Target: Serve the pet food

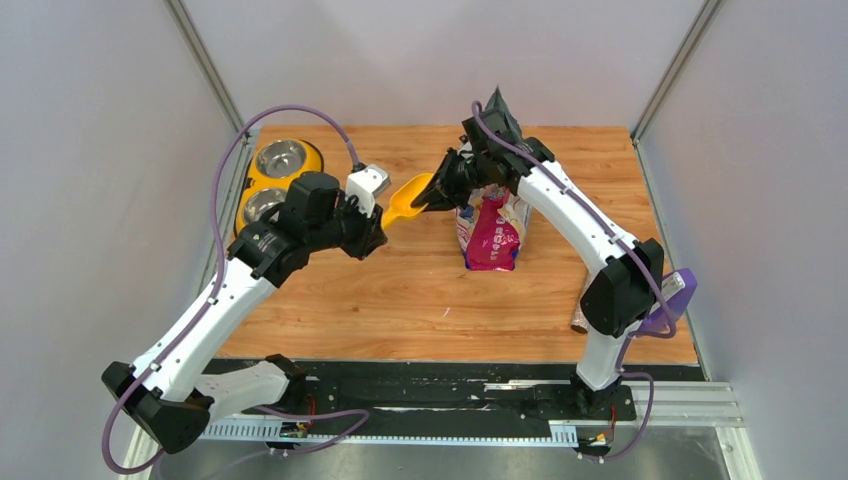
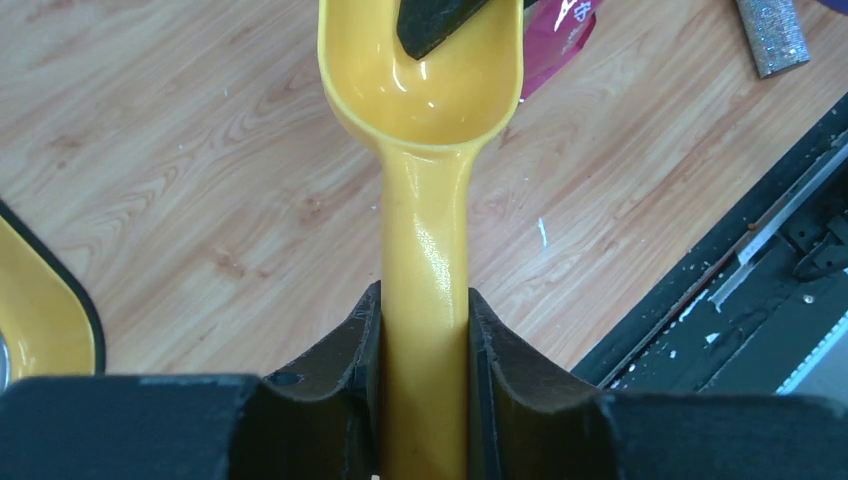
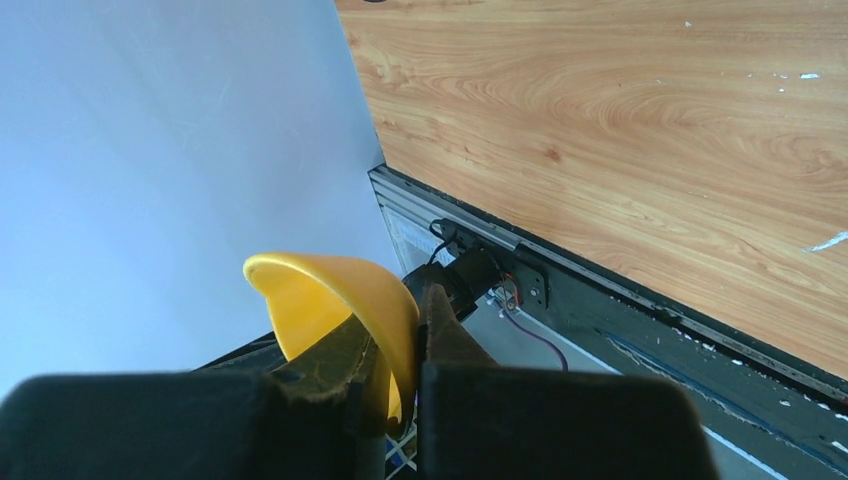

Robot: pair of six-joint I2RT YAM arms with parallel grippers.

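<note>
The pet food bag, pink, blue and white, stands upright at mid-table; a corner of the bag shows in the left wrist view. No kibble is visible. A yellow scoop hangs above the table between both arms. My left gripper is shut on the scoop's handle, its jaws pressed against both sides. The scoop's bowl looks empty. My right gripper is shut on the bowl's wall, one finger inside the bowl.
A yellow feeder with two steel bowls sits at the back left corner. A slim speckled tube lies near the right arm's base. Grey walls close in both sides, and a black rail runs along the near edge.
</note>
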